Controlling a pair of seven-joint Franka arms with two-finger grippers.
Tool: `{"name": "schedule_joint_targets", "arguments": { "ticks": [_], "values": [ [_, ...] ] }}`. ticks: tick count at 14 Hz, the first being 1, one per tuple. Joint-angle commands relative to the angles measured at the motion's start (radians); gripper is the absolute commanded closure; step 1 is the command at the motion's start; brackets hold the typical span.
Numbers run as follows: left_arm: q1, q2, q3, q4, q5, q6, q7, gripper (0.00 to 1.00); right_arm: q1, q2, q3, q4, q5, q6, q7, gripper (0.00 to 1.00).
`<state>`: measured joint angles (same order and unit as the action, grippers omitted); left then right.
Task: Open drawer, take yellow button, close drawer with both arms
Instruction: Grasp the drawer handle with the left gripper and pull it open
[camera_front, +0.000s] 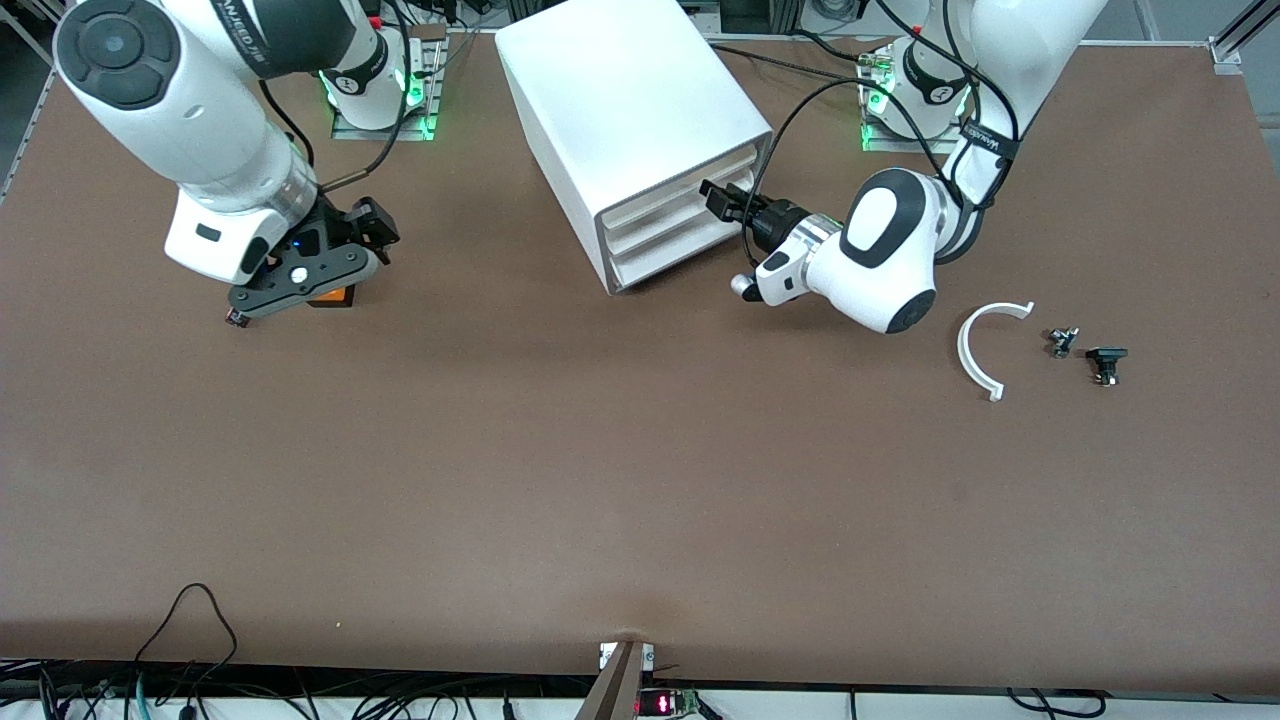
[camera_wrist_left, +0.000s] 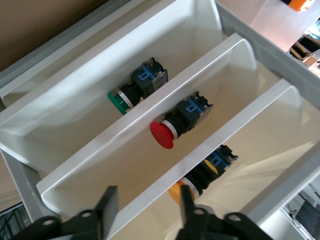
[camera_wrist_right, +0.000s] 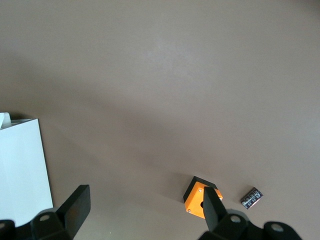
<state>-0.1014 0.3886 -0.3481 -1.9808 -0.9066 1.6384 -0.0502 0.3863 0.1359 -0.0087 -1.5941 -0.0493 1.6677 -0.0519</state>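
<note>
The white cabinet (camera_front: 630, 130) stands near the arms' bases, its drawers facing the left arm's end. My left gripper (camera_front: 718, 198) is at the front of the topmost drawer (camera_front: 690, 190). In the left wrist view it (camera_wrist_left: 146, 205) is open, one finger on each side of the front wall of a drawer (camera_wrist_left: 235, 125). That drawer holds the orange-capped button (camera_wrist_left: 176, 190), partly hidden by a finger (camera_wrist_left: 186, 202). My right gripper (camera_front: 290, 295) hangs open and empty over the table at the right arm's end; it also shows in the right wrist view (camera_wrist_right: 144, 207).
An orange cube with a round hole (camera_wrist_right: 198, 197) and a small black ribbed part (camera_wrist_right: 251, 197) lie under the right gripper. The other drawers hold a red button (camera_wrist_left: 162, 135) and a green button (camera_wrist_left: 118, 101). A white curved piece (camera_front: 985, 345) and two small dark parts (camera_front: 1062, 342) lie at the left arm's end.
</note>
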Motion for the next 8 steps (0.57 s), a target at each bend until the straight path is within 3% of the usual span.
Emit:
{"name": "schedule_joint_targets", "arguments": {
  "ticks": [1, 4, 5, 6, 8],
  "values": [
    [0.012, -0.011, -0.017, -0.019, -0.037, -0.022, 0.0, 0.25, 0.017, 0.01, -0.002, 0.017, 0.006, 0.006, -0.008, 0.0],
    [0.009, -0.01, -0.038, -0.059, -0.041, -0.015, 0.0, 0.25, 0.019, 0.011, -0.002, 0.017, 0.006, 0.009, -0.006, 0.0],
    [0.009, -0.01, -0.039, -0.065, -0.046, -0.017, 0.0, 0.31, 0.017, 0.011, -0.004, 0.017, 0.006, 0.009, -0.006, 0.0],
    [0.009, -0.008, -0.039, -0.075, -0.048, -0.015, 0.006, 0.44, 0.017, 0.011, -0.004, 0.017, 0.006, 0.009, -0.003, 0.0],
    [0.009, -0.004, -0.037, -0.073, -0.048, -0.011, 0.012, 0.95, 0.017, 0.011, -0.004, 0.017, 0.008, 0.009, -0.005, 0.0]
  ]
}}
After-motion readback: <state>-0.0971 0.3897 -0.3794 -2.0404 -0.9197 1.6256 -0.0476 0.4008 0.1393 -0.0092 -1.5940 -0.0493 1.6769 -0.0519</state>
